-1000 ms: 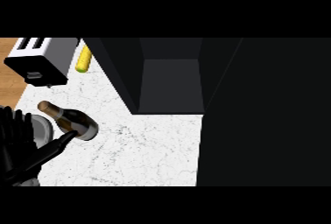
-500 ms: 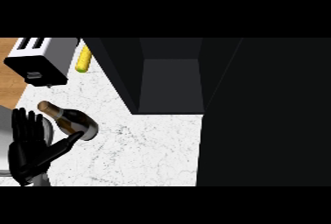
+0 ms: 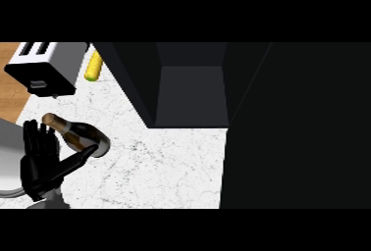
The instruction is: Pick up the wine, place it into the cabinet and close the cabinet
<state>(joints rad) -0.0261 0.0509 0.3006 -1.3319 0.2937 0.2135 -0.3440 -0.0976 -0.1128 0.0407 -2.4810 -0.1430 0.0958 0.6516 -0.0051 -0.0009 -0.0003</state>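
Open cabinet (image 3: pixel 192 83), wine bottle (image 3: pixel 78 133) out on the counter beside the left hand (image 3: pixel 43 164).

The dark cabinet fills the far and right part of the view, its door swung open, and the compartment that shows holds nothing visible (its inside is dim). The white marbled counter (image 3: pixel 167 171) spreads in front of it, with a strip of wooden surface (image 3: pixel 11 73) at the far left. A toaster (image 3: pixel 45 66) stands at the far left, and a yellow corn cob (image 3: pixel 93 66) lies just to its right, near the cabinet's side. The wine bottle sits left of the cabinet, well apart from it, tilted in the view with its neck pointing far-left. The left hand is spread wide and flat, fingers straight, thumb stretched toward the bottle's base; whether it touches I cannot tell.
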